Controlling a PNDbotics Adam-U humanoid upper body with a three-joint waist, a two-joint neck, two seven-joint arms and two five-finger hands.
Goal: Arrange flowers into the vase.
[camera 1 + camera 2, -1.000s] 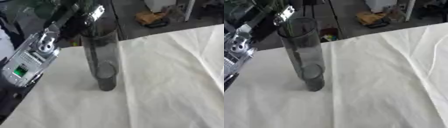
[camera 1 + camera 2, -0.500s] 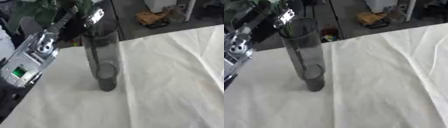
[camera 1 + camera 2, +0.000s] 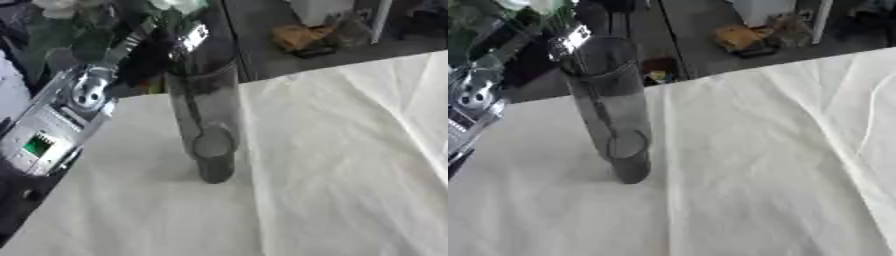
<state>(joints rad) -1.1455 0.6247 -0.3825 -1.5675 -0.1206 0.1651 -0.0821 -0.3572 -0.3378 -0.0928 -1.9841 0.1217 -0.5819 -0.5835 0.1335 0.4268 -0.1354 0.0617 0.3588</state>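
Left eye view: a tall, dark, see-through vase (image 3: 207,125) stands upright on a table covered by a white cloth (image 3: 350,165), a little left of the picture's middle. A thin dark stem (image 3: 187,107) runs down inside the glass toward its base. At 11 o'clock from the vase, pale flowers (image 3: 61,7) with green leaves (image 3: 61,37) sit high by the top edge, above and behind the vase mouth. The left arm (image 3: 61,120), silver and black with a small green-lit panel, comes in from 9 o'clock and reaches up toward the vase rim. The left hand (image 3: 162,42) is dark and sits just at the rim, close among the leaves; whether its fingers are apart or closed on the stem I cannot tell. The right hand shows in neither view. Beyond the table's far edge, at 1 o'clock, a yellowish object (image 3: 302,37) lies on the dark floor.
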